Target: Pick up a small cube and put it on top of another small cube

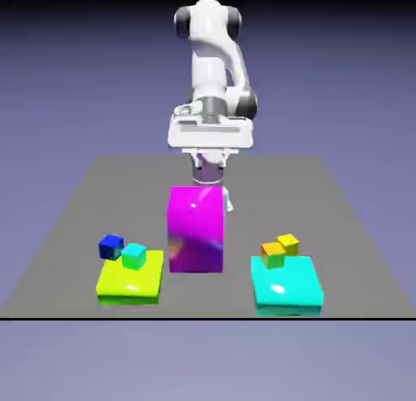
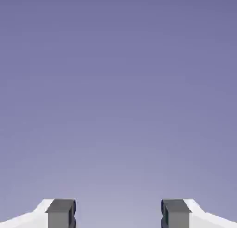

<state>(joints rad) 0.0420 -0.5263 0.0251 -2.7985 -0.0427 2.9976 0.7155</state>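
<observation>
The yellow cube (image 1: 288, 244) sits toward the exterior view's right, just behind the orange cube (image 1: 273, 255), close by the cyan block (image 1: 286, 284). Across the bench (image 1: 244, 173), past the tall magenta block (image 1: 197, 230), are the blue (image 1: 111, 247) and turquoise (image 1: 134, 256) cubes near the lime block (image 1: 130, 286). The claw (image 2: 118, 214) hangs open with nothing between its tips; to reach the yellow cube well, it should swing clear of the magenta block, point straight down, and lower without nudging the orange cube.
</observation>
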